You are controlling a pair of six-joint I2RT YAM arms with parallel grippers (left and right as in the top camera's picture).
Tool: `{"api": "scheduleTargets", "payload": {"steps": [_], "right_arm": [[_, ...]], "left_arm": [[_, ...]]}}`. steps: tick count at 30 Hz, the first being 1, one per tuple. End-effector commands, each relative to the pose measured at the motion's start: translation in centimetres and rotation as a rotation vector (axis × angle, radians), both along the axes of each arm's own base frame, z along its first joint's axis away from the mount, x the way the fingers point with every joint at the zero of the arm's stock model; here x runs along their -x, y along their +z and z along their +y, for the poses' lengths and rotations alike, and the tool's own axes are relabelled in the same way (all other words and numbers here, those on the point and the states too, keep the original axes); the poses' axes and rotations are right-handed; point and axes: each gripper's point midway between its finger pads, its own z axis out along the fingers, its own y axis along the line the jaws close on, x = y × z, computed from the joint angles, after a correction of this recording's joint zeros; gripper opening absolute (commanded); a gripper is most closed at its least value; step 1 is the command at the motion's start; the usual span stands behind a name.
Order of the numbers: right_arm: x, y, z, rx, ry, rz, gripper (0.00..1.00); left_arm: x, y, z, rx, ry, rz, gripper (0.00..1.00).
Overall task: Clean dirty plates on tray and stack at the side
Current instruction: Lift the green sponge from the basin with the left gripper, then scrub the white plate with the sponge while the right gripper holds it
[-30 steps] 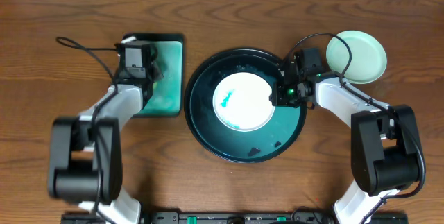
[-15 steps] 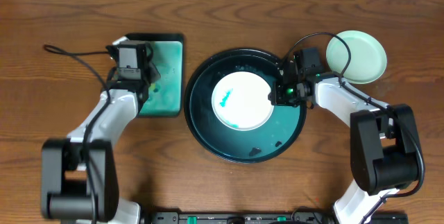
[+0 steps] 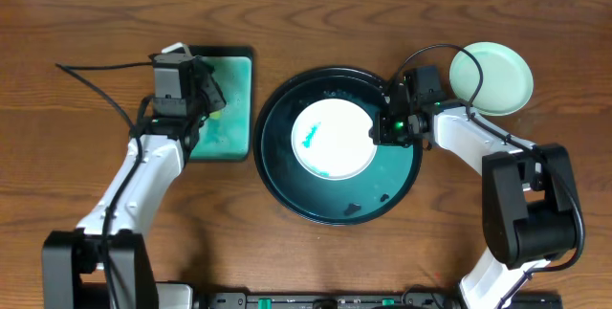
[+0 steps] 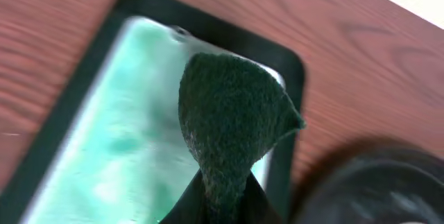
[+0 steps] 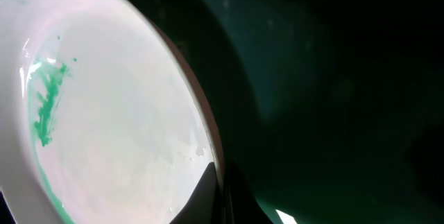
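A white plate with a blue-teal smear lies in the large round black-rimmed tray. My right gripper is shut on this plate's right rim. In the right wrist view the plate fills the left, the dark tray lies behind it, and the gripper pinches the rim. A pale mint-green plate sits on the table at the right, outside the tray. My left gripper is shut on a dark green sponge, which hangs above the rectangular teal tray.
The rectangular teal tray stands left of the round tray, close to its rim. A black cable trails from the left wrist across the table. Another cable loops over the mint plate's left edge. The surface is brown wood.
The left arm has risen over the rectangular tray, still holding the sponge. The right arm and the plates have not moved.
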Motion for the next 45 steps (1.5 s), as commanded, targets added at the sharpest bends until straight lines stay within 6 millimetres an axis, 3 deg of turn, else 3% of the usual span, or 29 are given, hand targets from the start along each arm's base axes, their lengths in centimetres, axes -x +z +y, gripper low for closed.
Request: {"api": "scheduleTargets", "payload": {"steps": [1,6,10,14,18,23,29,34,40,43,45], "right_arm": [[0.5,-1.8,0.3,0.028,0.015,0.025,0.01],[0.5,-1.8,0.5,0.022,-0.004,0.035,0.01],[0.4,-1.8,0.5,0.02,-0.005,0.028,0.01],[0.4,-1.8,0.6,0.017,-0.014,0.035,0.01],[0.5,-1.7,0.7,0.016,-0.015,0.036,0.01],[0.5,-1.8,0.7,0.016,-0.015,0.037,0.01],[0.5,-1.8,0.7,0.016,-0.015,0.037,0.01],[0.6,-1.8,0.7,0.017,-0.015,0.041,0.01],[0.6,-1.8,0.7,0.017,-0.015,0.04,0.01],[0.6,-1.8,0.7,0.017,-0.015,0.04,0.01],[0.6,-1.8,0.7,0.017,-0.015,0.04,0.01]], "left_arm": [[1.0,-0.4,-4.6,0.176,-0.211,0.044,0.07],[3.1,1.7,-11.0,0.393,-0.476,0.038,0.07],[4.9,1.3,-15.3,0.367,-0.576,0.063,0.07],[5.9,0.2,-18.3,0.234,-0.586,0.067,0.07],[6.6,-0.8,-20.2,0.105,-0.511,0.063,0.07],[6.5,-2.4,-21.0,0.043,-0.372,0.061,0.07],[4.2,-4.7,-24.0,0.105,-0.373,-0.013,0.07],[3.0,-7.3,-25.0,0.149,-0.341,-0.021,0.07],[3.5,-10.5,-24.4,0.054,-0.386,0.027,0.07],[3.0,-10.9,-22.4,-0.122,-0.398,-0.001,0.07],[2.3,-10.9,-19.8,-0.277,-0.341,-0.021,0.07]]}}
